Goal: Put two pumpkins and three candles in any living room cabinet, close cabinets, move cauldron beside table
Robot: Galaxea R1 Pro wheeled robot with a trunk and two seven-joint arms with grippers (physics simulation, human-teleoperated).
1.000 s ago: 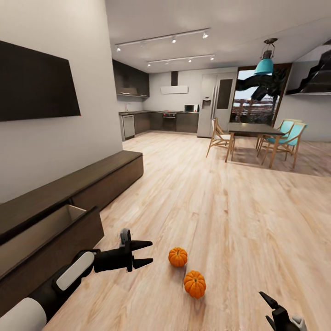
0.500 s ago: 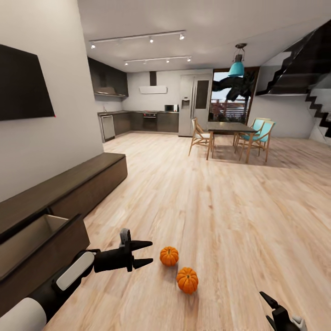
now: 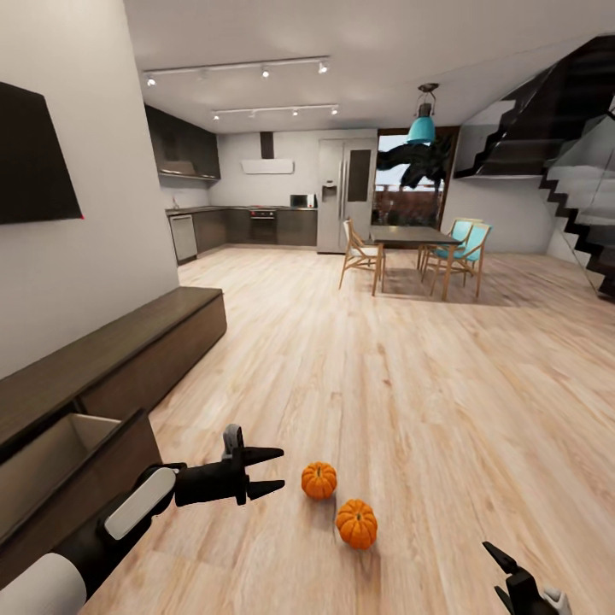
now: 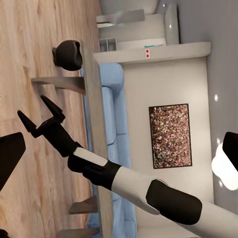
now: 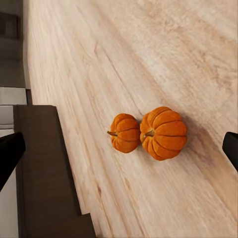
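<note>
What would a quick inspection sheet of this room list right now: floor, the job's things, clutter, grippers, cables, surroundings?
Surface: pale wooden floor.
Job's things: two pumpkins on the floor, far pumpkin and near pumpkin, close together; cabinet with its near drawer open.
Clutter: nothing seen.
Grippers: left gripper open, empty, beside the pumpkins; right gripper open, empty.
Cables: nothing seen.
Surroundings: wall television, dining table with chairs, kitchen, stairs.

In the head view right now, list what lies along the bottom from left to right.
Open drawer → left gripper → far pumpkin → second pumpkin → right gripper.
</note>
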